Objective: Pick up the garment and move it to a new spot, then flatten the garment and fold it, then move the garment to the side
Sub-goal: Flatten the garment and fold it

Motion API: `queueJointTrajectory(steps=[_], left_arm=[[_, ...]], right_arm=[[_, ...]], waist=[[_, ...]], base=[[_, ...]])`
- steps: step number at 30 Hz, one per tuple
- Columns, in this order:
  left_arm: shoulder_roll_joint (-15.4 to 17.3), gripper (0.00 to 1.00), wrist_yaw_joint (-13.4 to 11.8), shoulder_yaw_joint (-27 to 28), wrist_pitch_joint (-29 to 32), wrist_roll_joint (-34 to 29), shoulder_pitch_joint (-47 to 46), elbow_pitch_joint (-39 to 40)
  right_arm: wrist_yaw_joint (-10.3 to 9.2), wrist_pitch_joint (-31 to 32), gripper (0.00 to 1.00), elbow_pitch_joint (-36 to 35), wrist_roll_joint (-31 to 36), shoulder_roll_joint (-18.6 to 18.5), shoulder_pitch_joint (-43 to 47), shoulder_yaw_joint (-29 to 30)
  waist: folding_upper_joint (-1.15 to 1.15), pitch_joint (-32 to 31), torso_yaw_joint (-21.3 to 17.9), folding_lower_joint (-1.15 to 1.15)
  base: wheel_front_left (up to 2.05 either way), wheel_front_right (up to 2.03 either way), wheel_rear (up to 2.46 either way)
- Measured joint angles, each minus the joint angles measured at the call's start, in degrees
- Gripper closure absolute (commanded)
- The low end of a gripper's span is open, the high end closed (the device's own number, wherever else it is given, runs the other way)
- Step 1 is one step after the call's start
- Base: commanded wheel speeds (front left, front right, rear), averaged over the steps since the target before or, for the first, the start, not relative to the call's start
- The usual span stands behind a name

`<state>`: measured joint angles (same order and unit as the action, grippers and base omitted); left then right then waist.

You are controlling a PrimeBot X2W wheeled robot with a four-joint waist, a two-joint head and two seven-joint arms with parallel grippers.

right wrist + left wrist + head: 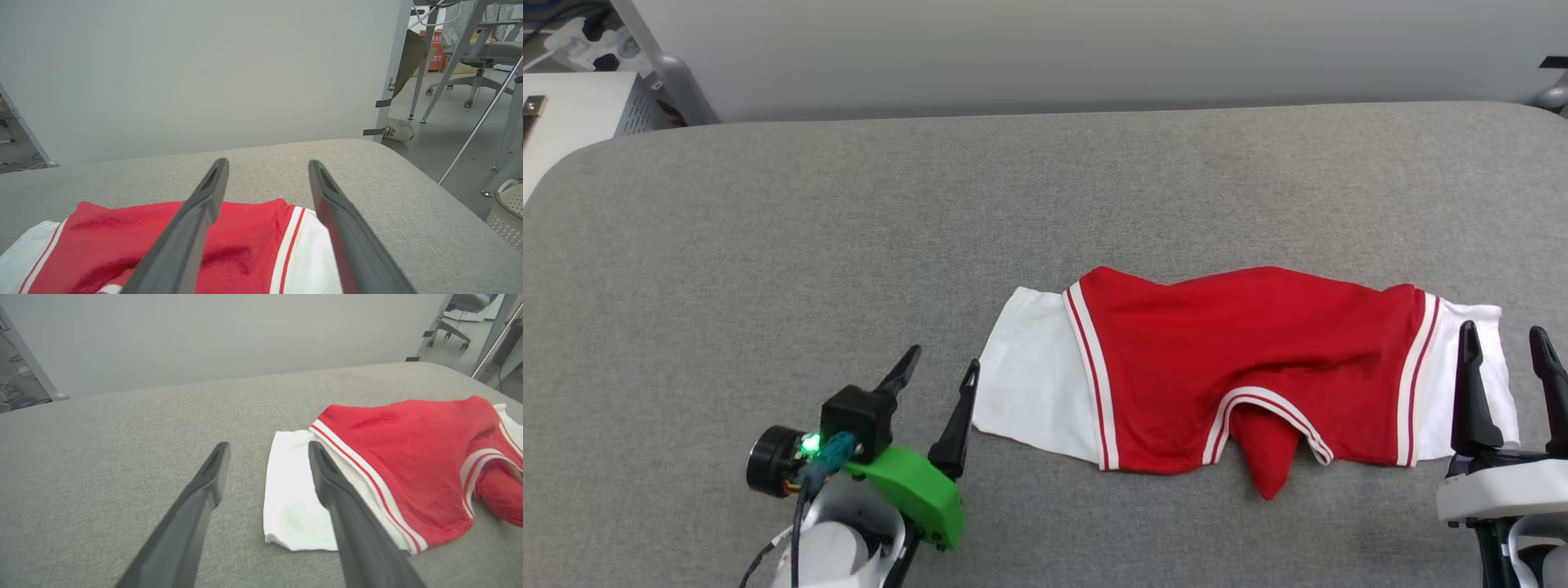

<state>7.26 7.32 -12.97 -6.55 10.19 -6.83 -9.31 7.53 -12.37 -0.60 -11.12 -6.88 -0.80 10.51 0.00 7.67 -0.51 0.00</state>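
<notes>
Your left pincer (pixel 943 358) and right pincer (pixel 1503 329) both gape wide, holding nothing, one by each white sleeve of the garment (pixel 1241 367), lying rumpled on the grey worktop (pixel 849 229).

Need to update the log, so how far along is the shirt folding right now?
Done: the garment lies spread on the grey table, sleeves out but wrinkled. In hand: nothing; the left pincer and right pincer stand open, one at each sleeve. Left: folding it and moving it aside.
</notes>
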Motion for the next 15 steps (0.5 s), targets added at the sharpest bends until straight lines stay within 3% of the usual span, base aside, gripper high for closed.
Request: queueJointTrajectory(steps=[9,15], left_arm=[[2.3,0.0,-0.1,-1.6,24.3,3.0,-4.0,0.6],[3.8,0.0,-2.9,-1.6,35.0,2.9,-4.0,1.8]], right_arm=[[0.0,0.2,0.0,1.3,1.9,0.6,0.0,-0.7],[0.0,-0.1,0.0,2.0,2.5,1.1,-0.4,-1.5]], waist=[[0.0,2.0,-2.2,0.0],[0.0,3.8,-3.7,0.0]], base=[[0.0,0.0,0.0],[0.0,0.0,0.0]])
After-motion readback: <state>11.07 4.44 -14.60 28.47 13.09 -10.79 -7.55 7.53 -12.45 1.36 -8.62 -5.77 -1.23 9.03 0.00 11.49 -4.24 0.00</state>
